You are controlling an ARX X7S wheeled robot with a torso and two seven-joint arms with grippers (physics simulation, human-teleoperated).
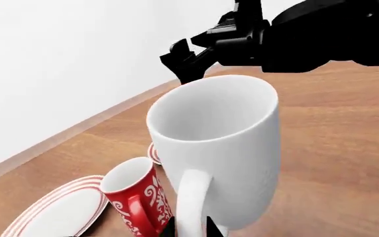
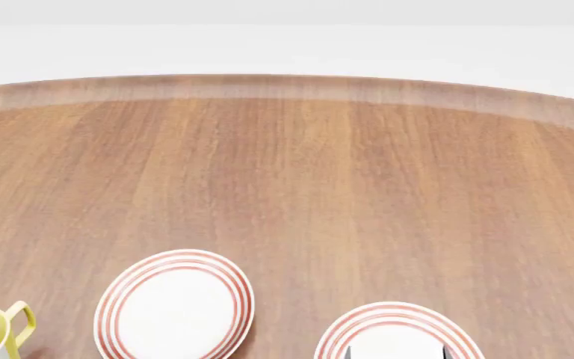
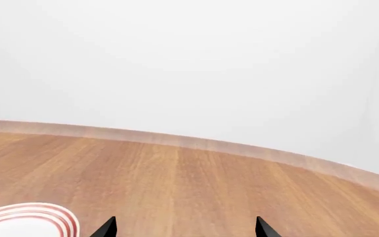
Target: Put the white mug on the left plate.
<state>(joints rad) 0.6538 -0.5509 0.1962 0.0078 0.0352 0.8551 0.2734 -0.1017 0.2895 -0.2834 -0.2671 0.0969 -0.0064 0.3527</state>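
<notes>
step: white mug (image 1: 219, 148) lifted, carry phase | left gripper (image 1: 191, 228) jaws clamp mug handle | right gripper (image 3: 184, 228) jaws wide, empty, near counter's front edge | red mug (image 1: 138, 197) just beside | next: move over left plate (image 2: 174, 305) by front edge, lower, release

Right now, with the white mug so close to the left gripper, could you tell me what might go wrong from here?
The small red mug stands right beside the white mug, so a swing as the mug moves could knock it over. The left gripper meets only the handle, so the tall mug might tilt or slip. The right arm hovers just behind the mug and could be struck on a lift. In the head view the left plate is empty.
</notes>
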